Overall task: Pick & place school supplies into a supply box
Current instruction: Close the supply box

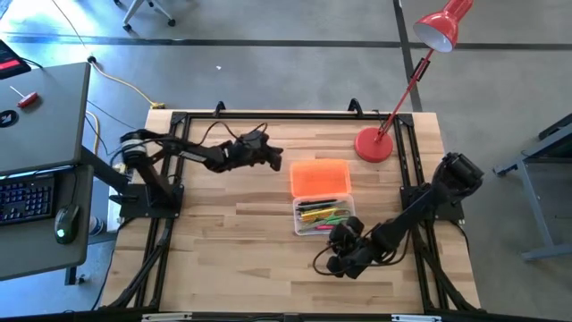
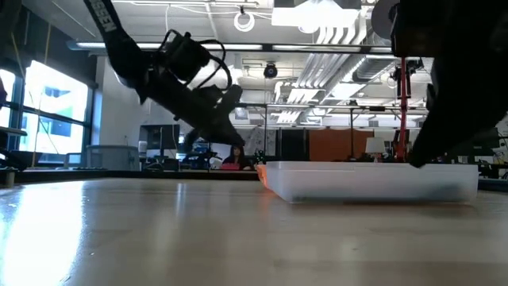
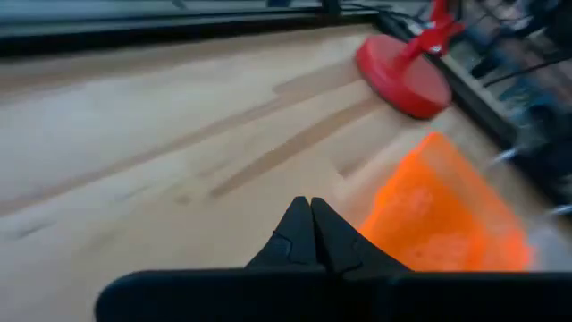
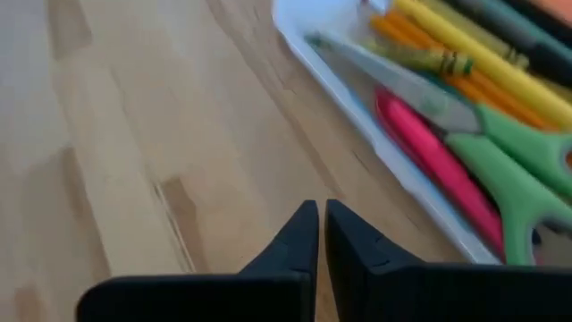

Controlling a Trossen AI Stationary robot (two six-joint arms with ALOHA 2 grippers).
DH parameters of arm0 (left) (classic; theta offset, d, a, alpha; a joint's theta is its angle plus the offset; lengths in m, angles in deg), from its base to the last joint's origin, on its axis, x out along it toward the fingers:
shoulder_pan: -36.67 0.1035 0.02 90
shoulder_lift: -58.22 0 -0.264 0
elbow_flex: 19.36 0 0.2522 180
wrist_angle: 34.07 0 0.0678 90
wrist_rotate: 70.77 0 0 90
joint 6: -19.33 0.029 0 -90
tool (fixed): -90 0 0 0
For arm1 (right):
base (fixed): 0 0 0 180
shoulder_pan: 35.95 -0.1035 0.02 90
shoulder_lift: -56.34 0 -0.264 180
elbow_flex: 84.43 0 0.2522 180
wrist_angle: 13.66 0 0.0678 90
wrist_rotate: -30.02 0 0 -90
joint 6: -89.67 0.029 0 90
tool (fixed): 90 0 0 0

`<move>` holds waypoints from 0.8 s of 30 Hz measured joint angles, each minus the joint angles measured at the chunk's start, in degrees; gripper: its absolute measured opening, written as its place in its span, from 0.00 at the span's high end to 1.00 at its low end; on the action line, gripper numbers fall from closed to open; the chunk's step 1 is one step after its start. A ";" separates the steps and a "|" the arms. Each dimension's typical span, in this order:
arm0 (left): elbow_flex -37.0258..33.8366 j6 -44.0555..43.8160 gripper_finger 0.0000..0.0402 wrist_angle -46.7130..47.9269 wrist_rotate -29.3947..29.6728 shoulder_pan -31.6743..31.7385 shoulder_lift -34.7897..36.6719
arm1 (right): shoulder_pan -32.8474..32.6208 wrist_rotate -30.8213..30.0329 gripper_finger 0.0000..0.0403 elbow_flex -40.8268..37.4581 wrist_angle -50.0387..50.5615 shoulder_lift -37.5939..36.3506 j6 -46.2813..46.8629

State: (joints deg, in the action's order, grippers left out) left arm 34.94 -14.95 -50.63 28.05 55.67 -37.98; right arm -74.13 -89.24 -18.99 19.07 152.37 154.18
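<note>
The supply box lies open: its orange lid is flat on the table, and its clear tray is joined to the lid on the near side. In the tray lie school supplies: yellow, orange and pink pencils and pens and green-handled scissors. My left gripper is shut and hangs above the wood just left of the lid. My right gripper is shut and slants down over the bare table beside the tray's near edge. Nothing is between either pair of fingers.
A red lamp stands with its round base at the far right, right of the lid, and its stem leans over the table's edge. A black frame runs along the table's edges. Bare wood spreads to the left of the box and toward the near edge.
</note>
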 joint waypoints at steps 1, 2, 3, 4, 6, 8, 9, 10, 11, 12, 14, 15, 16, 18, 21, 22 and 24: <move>0.01 -0.71 0.97 -2.43 -1.34 0.13 -1.51 | 0.14 0.55 0.99 0.00 0.49 0.43 0.43; 0.31 -0.96 0.96 -4.43 -2.54 0.29 -3.25 | 0.29 1.01 0.99 0.00 1.02 0.70 1.55; 1.19 -0.97 0.94 -4.95 -3.22 0.29 -5.03 | 0.31 1.42 0.99 0.00 1.81 0.81 2.87; 2.26 -0.99 0.93 -4.69 -3.89 0.09 -6.60 | 0.31 1.91 0.99 0.00 2.60 0.81 4.15; 5.50 -0.97 0.93 -3.63 -4.10 0.12 -9.88 | 0.31 1.95 1.00 0.00 3.66 0.81 5.69; 9.10 -0.99 0.95 -0.20 -4.29 0.14 -12.84 | 0.29 2.00 1.00 0.00 4.54 0.81 6.44; 11.20 -0.99 0.97 2.24 -4.45 0.14 -14.24 | 0.29 2.05 1.00 0.00 4.88 0.81 6.75; 13.01 -0.99 0.97 4.72 -4.95 0.14 -15.38 | 0.29 2.10 1.00 0.00 5.21 0.81 7.13; 15.08 -1.01 0.98 6.98 -5.47 0.14 -16.46 | 0.46 1.98 1.00 0.00 5.65 0.81 7.43; 17.01 -0.97 0.97 9.17 -6.30 0.14 -17.26 | 0.66 1.81 1.00 0.00 6.24 0.81 7.48; 20.51 -0.28 0.95 13.55 -8.10 0.12 -18.16 | 1.00 1.83 1.00 0.00 7.43 0.81 7.50; 22.12 -0.01 0.94 15.33 -8.81 0.12 -18.54 | 1.23 1.85 1.00 0.00 8.18 0.81 7.52; 23.42 -0.09 0.93 17.63 -9.23 0.05 -18.65 | 1.56 1.97 1.00 0.00 8.80 0.93 7.54; 25.07 0.56 0.92 20.86 -10.19 -0.01 -18.67 | 2.30 2.15 1.00 0.00 9.32 1.51 7.69; 27.01 2.36 0.96 20.86 -12.14 -0.63 -18.73 | 3.74 4.48 1.00 0.00 9.04 2.78 7.67; 27.76 2.59 0.97 20.71 -12.64 -0.98 -18.73 | 4.11 5.52 1.00 0.02 8.97 3.36 7.67; 29.03 3.51 0.98 20.69 -12.94 -1.56 -18.71 | 4.58 6.19 1.00 0.15 8.95 4.51 7.67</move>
State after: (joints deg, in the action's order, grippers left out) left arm 63.96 -11.44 -29.94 15.11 54.10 -56.69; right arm -69.55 -83.05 -18.84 28.02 156.89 161.85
